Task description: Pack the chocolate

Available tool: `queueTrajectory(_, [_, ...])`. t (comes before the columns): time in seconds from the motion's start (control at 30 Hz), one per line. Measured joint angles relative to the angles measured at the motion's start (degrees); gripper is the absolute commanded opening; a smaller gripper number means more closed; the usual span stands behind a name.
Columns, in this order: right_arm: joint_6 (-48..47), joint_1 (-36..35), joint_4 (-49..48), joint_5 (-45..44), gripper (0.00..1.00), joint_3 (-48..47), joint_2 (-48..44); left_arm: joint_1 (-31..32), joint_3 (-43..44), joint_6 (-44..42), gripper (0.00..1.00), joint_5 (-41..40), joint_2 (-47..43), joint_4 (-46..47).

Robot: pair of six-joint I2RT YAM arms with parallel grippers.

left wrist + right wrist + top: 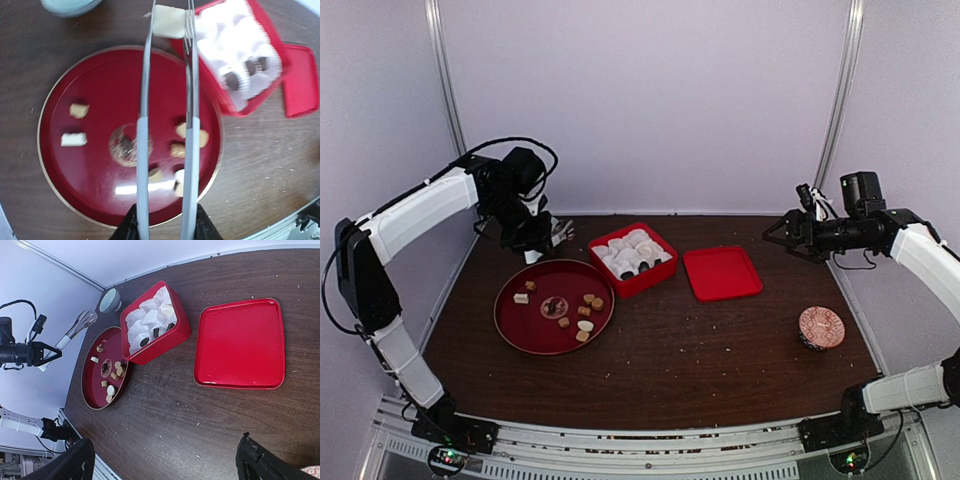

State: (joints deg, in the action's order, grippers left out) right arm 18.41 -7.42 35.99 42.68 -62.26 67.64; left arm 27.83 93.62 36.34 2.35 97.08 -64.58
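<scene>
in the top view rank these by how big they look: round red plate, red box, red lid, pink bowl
1. round red plate, clearly the largest
2. red box
3. red lid
4. pink bowl, the smallest

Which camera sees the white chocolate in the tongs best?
The left wrist view: the white chocolate looks big there, between the tips of the tongs. In the top view the tongs are tiny and the piece cannot be made out. The right wrist view shows the tongs far off, too.
</scene>
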Motion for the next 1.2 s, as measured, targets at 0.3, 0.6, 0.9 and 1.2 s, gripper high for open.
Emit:
queueTrajectory(0.3, [0.24, 0.00, -2.12, -0.61, 1.00, 0.00, -0.26, 3.15, 11.74, -7.54, 0.20, 7.45, 7.80, 5.09])
queueTrajectory(0.6, [1.57, 0.00, -3.30, -0.63, 1.00, 0.48, -0.94, 4.15, 14.01, -10.21, 0.20, 12.09, 17.92, 6.01])
queueTrajectory(0.9, [2.43, 0.00, -4.15, -0.31, 1.00, 0.83, -0.94, 4.15, 15.82, -11.43, 0.23, 12.55, 20.31, 5.86])
queueTrajectory(1.2, [4.13, 0.00, -5.16, -0.07, 1.00, 1.53, -0.94, 4.15, 18.71, -12.04, 0.24, 12.98, 24.11, 5.29])
